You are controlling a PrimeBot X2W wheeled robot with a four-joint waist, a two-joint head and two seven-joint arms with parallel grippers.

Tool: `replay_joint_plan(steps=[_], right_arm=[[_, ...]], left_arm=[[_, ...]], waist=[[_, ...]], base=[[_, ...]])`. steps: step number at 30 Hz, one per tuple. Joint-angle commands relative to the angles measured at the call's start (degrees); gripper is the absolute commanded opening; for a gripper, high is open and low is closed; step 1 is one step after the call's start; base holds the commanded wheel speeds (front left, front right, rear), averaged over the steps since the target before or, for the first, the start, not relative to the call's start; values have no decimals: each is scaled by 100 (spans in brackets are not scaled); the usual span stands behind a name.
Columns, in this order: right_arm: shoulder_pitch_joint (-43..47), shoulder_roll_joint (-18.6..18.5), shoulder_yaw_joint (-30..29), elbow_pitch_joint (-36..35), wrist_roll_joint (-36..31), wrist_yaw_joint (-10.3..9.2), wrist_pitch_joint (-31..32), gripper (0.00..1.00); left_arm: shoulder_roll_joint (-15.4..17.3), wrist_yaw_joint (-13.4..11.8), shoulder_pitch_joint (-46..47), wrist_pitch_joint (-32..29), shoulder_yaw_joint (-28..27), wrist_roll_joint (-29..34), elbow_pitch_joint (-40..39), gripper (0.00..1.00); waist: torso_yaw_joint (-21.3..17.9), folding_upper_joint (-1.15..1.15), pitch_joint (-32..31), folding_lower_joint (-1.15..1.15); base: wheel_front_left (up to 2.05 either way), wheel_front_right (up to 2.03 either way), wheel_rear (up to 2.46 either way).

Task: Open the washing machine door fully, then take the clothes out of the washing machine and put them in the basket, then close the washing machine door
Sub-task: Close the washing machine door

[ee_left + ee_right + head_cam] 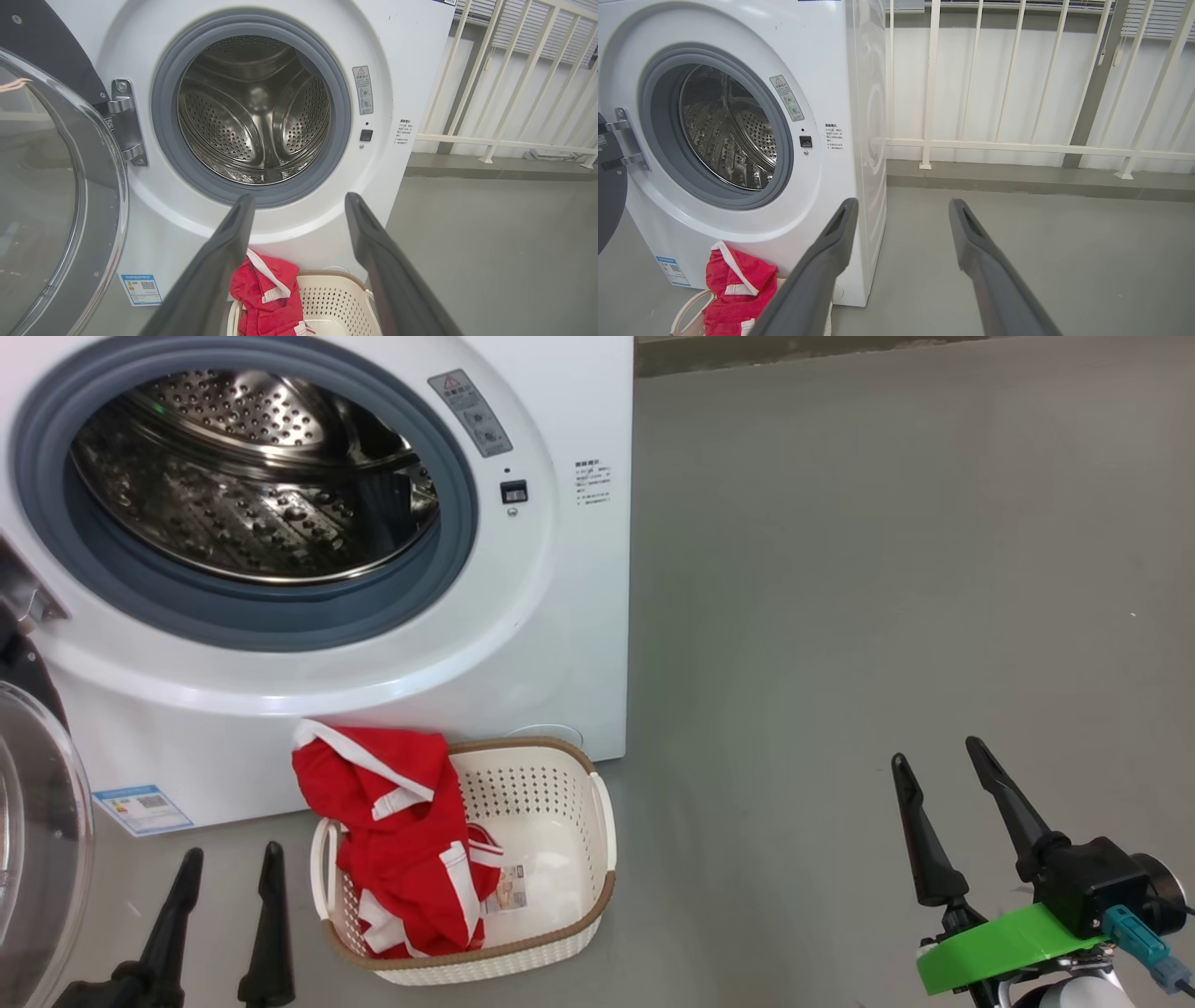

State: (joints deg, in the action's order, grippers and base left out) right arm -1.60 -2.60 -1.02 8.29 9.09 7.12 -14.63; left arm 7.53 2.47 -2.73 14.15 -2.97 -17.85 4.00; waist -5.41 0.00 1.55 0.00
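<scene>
Red clothes point(392, 821) lie in one basket point(532, 793); left hand point(233, 849) and right hand point(935, 750) both gape empty.

Count: 1 washing machine point(560, 616), 1 door point(37, 821) w/ 1 hinge point(124, 123), 1 basket point(560, 775), 1 heap of red clothes point(392, 821) (no. of garments can't tell), 2 grippers, i.e. left gripper point(233, 849) & right gripper point(936, 751), 2 fingers point(271, 933) ea., plus 1 blue sticker point(142, 809) on the machine front.

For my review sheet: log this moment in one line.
door open | drum empty | clothes in basket | left gripper open, free | right gripper open, free | pending: close door
</scene>
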Motion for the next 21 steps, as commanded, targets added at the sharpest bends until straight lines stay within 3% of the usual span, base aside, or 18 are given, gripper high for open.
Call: replay_joint_plan(steps=[1, 13, 21], right_arm=[[-145, -28, 151, -113, -1, 36, -37, 100], [-247, -28, 261, -82, -63, 36, -37, 100], [-520, -28, 281, -115, -231, 36, -37, 100]], left_arm=[[104, -49, 108, 29, -218, 17, -173, 100], [86, -226, 160, 46, -225, 74, -402, 100], [115, -282, 233, 55, -228, 91, -608, 100]], waist=[[20, 0, 6, 0], [421, 0, 83, 0], [1028, 0, 326, 0]], base=[[0, 0, 0], [0, 0, 0], [0, 0, 0]])
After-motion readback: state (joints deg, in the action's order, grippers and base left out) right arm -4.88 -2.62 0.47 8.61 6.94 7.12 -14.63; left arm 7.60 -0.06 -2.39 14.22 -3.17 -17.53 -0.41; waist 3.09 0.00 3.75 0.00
